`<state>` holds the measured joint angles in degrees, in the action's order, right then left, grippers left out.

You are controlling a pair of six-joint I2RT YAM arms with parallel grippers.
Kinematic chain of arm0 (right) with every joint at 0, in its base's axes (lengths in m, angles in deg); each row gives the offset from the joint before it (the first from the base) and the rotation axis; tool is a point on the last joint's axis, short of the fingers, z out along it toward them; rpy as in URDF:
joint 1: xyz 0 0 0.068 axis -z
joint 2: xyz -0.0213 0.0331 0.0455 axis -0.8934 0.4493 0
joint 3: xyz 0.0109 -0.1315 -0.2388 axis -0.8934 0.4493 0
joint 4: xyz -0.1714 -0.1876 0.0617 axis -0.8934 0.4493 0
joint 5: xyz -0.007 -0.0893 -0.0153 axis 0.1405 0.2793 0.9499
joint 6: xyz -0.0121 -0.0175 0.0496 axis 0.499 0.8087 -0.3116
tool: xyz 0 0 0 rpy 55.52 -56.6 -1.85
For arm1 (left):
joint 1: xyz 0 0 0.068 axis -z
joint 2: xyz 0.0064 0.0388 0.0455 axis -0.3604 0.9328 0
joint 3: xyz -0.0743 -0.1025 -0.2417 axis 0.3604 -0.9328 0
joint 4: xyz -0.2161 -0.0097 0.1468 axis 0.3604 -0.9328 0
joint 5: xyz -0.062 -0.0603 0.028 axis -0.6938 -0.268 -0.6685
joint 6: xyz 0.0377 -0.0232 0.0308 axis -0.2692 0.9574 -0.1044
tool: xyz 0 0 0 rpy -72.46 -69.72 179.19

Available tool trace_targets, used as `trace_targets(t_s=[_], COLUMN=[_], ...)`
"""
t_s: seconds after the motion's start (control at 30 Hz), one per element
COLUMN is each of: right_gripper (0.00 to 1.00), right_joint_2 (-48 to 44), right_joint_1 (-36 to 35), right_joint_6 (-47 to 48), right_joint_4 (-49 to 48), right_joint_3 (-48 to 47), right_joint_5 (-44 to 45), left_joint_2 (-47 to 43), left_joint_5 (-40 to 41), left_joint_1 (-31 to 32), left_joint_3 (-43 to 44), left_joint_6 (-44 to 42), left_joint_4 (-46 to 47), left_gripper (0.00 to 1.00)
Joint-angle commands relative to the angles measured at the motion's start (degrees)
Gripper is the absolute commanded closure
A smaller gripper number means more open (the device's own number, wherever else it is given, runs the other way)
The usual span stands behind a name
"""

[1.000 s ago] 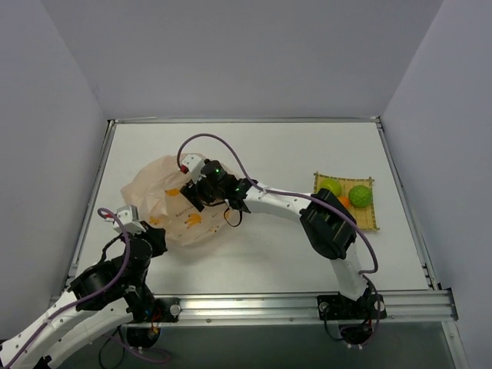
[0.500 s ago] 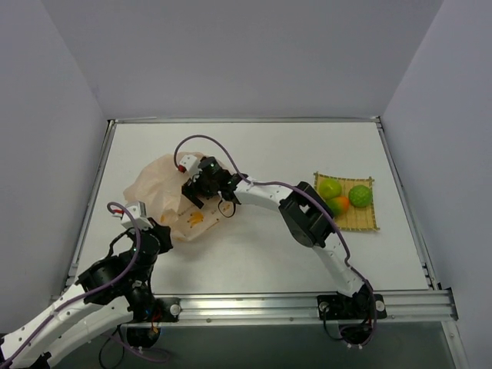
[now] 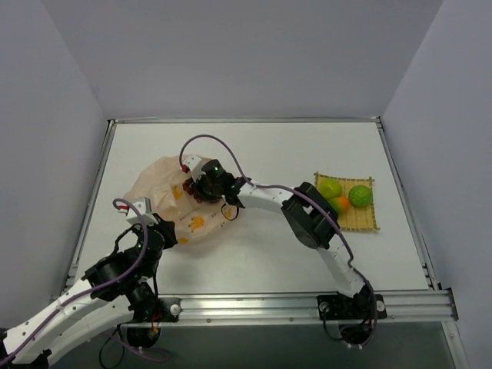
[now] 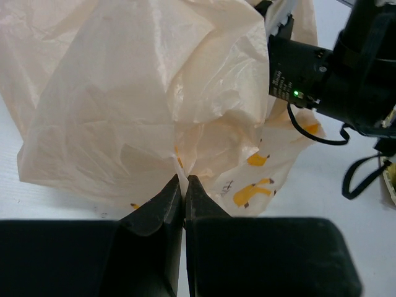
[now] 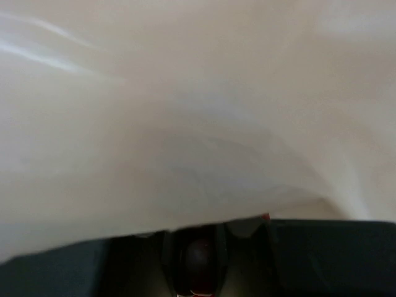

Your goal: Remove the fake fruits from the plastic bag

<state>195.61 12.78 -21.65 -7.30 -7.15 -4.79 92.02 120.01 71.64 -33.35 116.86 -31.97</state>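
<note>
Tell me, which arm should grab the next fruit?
Right. The right gripper is inside the plastic bag, something dark, maybe grapes, between its jaws. The left gripper is pinching the bag's edge.

Crumpled peach banana-print plastic bag [image 3: 154, 194] pinched at near fold by left pincer [image 4: 184, 180]. Lime-green balls [image 3: 330, 187] [image 3: 360, 196] and green-orange mango [image 3: 340, 204] clustered well right of right pincer [image 3: 195, 189].

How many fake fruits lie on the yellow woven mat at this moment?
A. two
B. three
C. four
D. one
B: on the yellow mat the top view shows the left lime-green fruit, the right lime-green fruit and the green-and-orange fruit between them, and no other fruit.
</note>
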Motion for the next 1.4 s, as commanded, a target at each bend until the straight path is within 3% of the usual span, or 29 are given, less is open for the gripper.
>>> trace_targets(t_s=[0.0,0.3,0.57,0.77,0.97,1.0,1.1,1.23,1.37], right_gripper=[1.0,1.0,1.0,1.0,1.0,1.0,1.0,1.0,1.0], right_joint_2=[-10.7,-23.1,-34.1,-45.7,-61.2,-63.5,-72.8,-83.7,-96.6], right_joint_1=[-0.7,-1.1,-0.9,0.1,4.6,5.3,9.5,16.5,23.3], right_joint_6=[-5.2,-14.5,-20.7,-22.2,-27.4,-27.7,-29.9,-38.8,-47.1], right_joint_4=[-6.8,-17.4,-26.0,-24.8,-26.3,-25.0,-15.1,2.7,14.9], right_joint_3=[5.7,19.9,28.4,33.8,42.2,44.5,47.1,53.9,60.8], right_joint_5=[-5.6,-15.4,-12.3,4.7,14.2,20.2,30.4,52.9,61.0], left_joint_2=[1.8,4.9,7.7,9.0,14.6,15.8,16.9,17.9,17.1], left_joint_5=[1.9,4.0,5.7,5.7,3.2,2.1,-0.5,-3.3,-3.9], left_joint_1=[-0.2,-0.3,-0.7,-2.3,-7.1,-8.0,-11.6,-14.9,-15.7], left_joint_3=[0.8,0.1,-0.5,-0.7,-0.7,-0.8,-1.3,-2.5,-3.3], left_joint_6=[-2.0,-3.8,-5.4,-7.6,-8.6,-8.5,-7.5,-7.2,-7.4], left_joint_4=[4.8,11.5,17.0,21.8,28.7,29.4,32.9,36.7,38.1], left_gripper=[0.98,0.98,0.98,0.98,0.98,0.98,0.98,0.98,0.98])
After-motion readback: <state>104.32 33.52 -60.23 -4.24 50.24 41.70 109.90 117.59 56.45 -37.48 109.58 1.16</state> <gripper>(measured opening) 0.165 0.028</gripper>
